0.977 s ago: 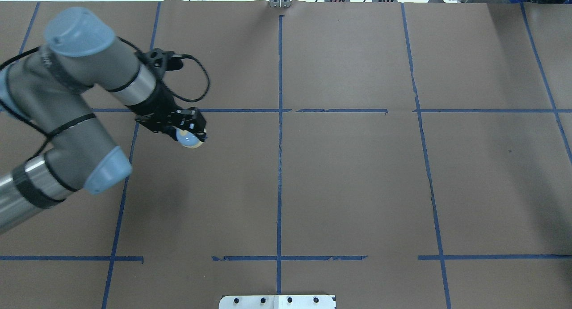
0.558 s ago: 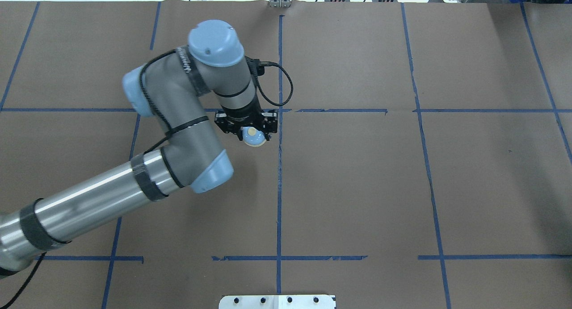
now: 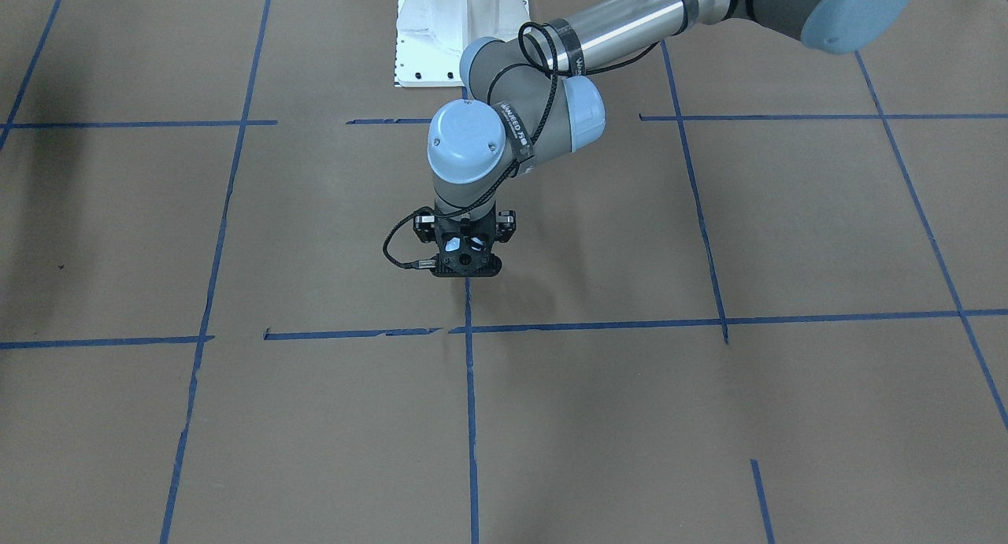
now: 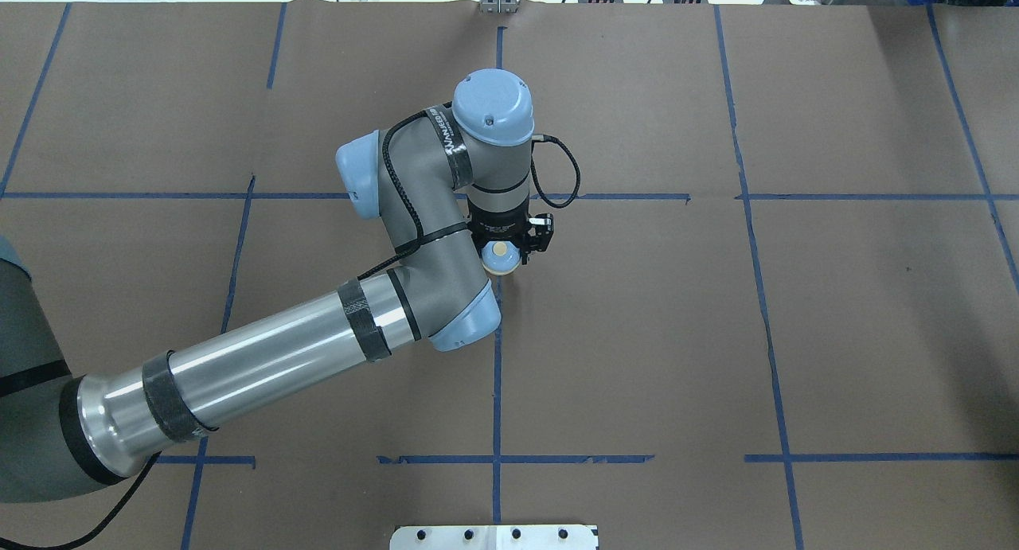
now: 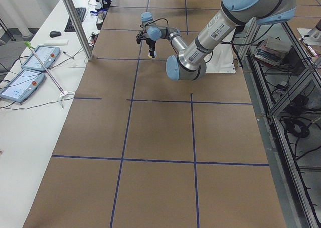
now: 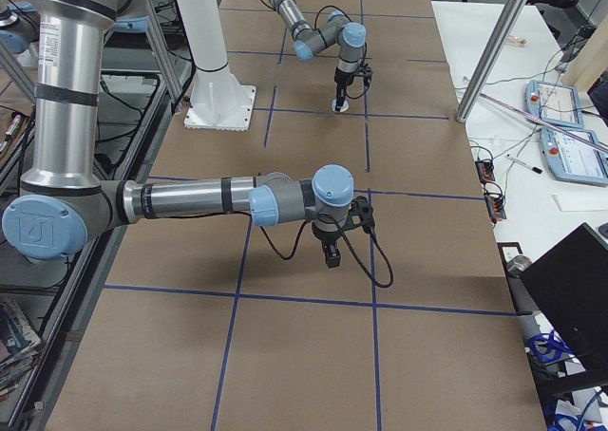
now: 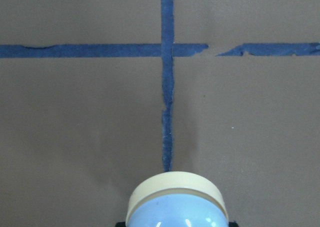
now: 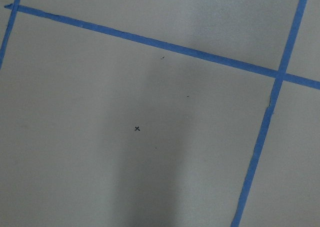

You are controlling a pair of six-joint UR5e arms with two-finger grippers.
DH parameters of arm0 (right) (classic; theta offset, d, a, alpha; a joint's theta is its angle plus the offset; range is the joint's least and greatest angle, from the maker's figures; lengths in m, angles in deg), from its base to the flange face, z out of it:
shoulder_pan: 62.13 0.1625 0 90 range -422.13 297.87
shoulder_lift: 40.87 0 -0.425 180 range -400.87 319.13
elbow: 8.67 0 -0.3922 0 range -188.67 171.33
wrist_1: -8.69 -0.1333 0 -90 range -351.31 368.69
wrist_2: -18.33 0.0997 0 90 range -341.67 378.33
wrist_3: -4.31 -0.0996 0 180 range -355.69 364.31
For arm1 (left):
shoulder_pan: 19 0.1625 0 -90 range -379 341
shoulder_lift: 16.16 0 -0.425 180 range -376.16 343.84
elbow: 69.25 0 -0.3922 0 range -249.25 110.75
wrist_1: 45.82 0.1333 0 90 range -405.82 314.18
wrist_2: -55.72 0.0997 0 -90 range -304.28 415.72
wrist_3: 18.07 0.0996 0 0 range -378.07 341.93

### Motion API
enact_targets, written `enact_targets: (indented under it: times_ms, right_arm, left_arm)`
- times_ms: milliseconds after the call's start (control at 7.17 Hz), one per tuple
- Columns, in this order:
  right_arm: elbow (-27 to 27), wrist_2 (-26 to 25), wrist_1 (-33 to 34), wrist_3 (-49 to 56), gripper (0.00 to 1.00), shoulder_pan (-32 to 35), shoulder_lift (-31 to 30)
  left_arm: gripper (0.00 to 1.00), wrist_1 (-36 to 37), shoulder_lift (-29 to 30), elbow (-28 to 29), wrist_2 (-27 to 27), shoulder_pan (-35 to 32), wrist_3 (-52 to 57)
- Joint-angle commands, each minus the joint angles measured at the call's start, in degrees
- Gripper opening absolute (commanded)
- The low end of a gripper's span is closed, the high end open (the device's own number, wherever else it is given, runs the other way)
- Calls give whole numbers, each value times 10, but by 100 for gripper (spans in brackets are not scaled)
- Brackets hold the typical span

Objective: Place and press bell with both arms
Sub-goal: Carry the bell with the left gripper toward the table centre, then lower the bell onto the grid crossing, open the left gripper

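I have the left arm's black skeletal gripper (image 4: 503, 255) clamped on the small light-blue dome-shaped desk bell (image 7: 176, 204), cream button up, low over the central blue tape line (image 4: 497, 359) on the brown paper table (image 4: 637, 335). I can't tell whether it touches down. I judge placing nearly done, with release and press left. The right gripper (image 6: 332, 253) hovers well apart, and I cannot tell its opening.
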Motion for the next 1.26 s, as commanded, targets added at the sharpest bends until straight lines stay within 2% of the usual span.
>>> enact_targets:
  times_ms: [0,140,419,698,837,977,1116]
  right_arm:
    - [1,1,0,0,100,0,1]
    - [0,1,0,0,100,0,1]
    - [1,2,0,0,100,0,6]
    - [1,2,0,0,100,0,8]
    - [1,4,0,0,100,0,8]
    - [2,3,0,0,100,-1,11]
    - [2,2,0,-17,100,-1,35]
  left_arm:
    - [15,-1,2,12,12,1,1]
    - [31,-1,2,13,13,1,0]
    - [84,-4,1,16,26,1,4]
    - [87,-35,-1,14,36,-2,4]
    - [97,-70,-1,13,37,-7,1]
    - [99,-80,-1,6,35,-26,-3]
    - [99,-74,-4,-25,31,-50,-4]
